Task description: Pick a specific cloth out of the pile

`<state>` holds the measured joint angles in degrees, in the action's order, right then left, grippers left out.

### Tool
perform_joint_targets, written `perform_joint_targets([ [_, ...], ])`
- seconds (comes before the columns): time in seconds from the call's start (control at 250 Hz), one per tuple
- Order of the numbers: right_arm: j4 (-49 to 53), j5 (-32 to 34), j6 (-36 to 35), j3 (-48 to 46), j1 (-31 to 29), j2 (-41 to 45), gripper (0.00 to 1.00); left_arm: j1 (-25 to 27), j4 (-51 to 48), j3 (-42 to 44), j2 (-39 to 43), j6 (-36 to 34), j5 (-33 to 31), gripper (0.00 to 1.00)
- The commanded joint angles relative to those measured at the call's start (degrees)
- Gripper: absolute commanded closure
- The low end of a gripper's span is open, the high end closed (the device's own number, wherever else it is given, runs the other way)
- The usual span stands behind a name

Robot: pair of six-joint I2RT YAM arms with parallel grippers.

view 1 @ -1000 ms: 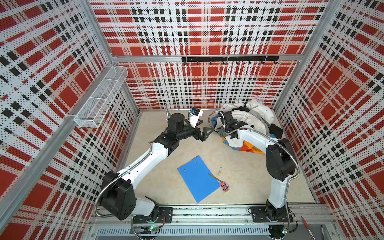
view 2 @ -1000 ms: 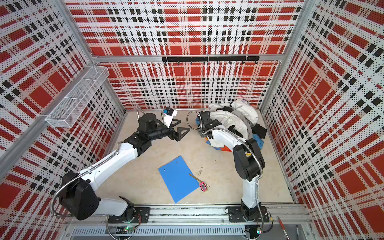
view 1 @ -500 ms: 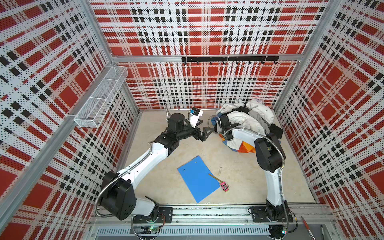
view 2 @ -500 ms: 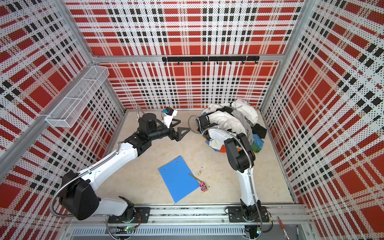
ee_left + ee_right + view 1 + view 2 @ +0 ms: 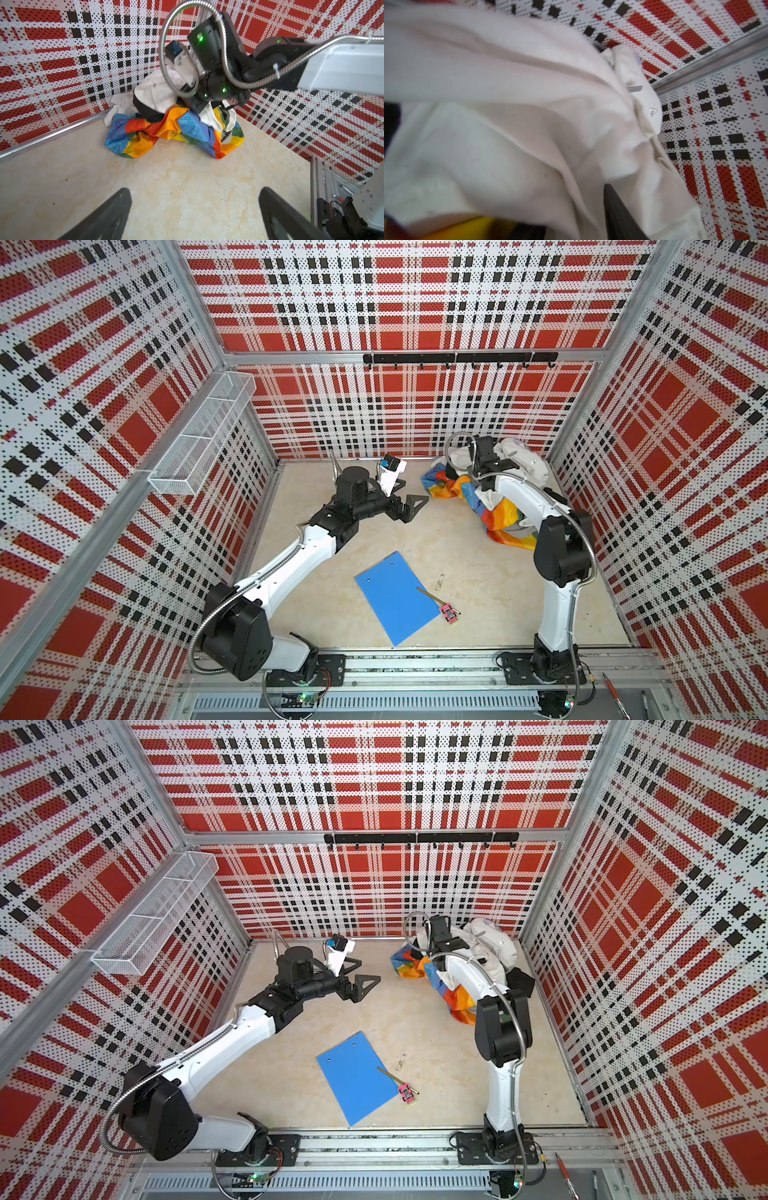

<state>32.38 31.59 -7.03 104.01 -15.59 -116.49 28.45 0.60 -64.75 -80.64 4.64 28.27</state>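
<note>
Beige floor (image 5: 478, 564) — cloth (image 5: 449, 487) now spread wider beside pile (image 5: 530, 460).

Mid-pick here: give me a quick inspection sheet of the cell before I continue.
Surface: beige tabletop, faintly stained.
Job's things: rainbow cloth crumpled against the pile, partly under white garments.
Clutter: blue board, pencil, small pink toy near front.
Grippers: left gripper open, apart from cloth; right gripper in pile, jaws partly visible.
Cables: metal conduit loops at right wrist, beside pile.
Surroundings: plaid perforated walls, wire basket, hook rail.

Left fingers (image 5: 108, 216) spread wide, right arm (image 5: 519, 495) bent
</note>
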Motion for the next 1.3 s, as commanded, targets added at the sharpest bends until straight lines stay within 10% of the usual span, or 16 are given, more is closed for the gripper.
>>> perform_joint_targets([
  [0.0,-1.3,-3.8,1.2,2.0,1.4,-1.2,0.45,0.6,0.2,-1.0,-0.4,0.1,0.8,0.01],
  [0.304,-0.1,-10.5,5.1,3.9,1.4,-6.5,0.19,2.4,-0.7,-1.0,-0.5,-1.1,-0.7,0.01],
  [0.616,-1.5,-15.5,6.8,-3.9,1.4,7.5,0.0,2.4,-0.7,-1.1,-0.6,-0.8,-0.2,0.01],
  [1.297,-26.9,-34.3,15.3,-46.5,0.9,45.4,0.0,2.2,-3.0,-2.3,-4.0,6.2,-7.3,0.03],
])
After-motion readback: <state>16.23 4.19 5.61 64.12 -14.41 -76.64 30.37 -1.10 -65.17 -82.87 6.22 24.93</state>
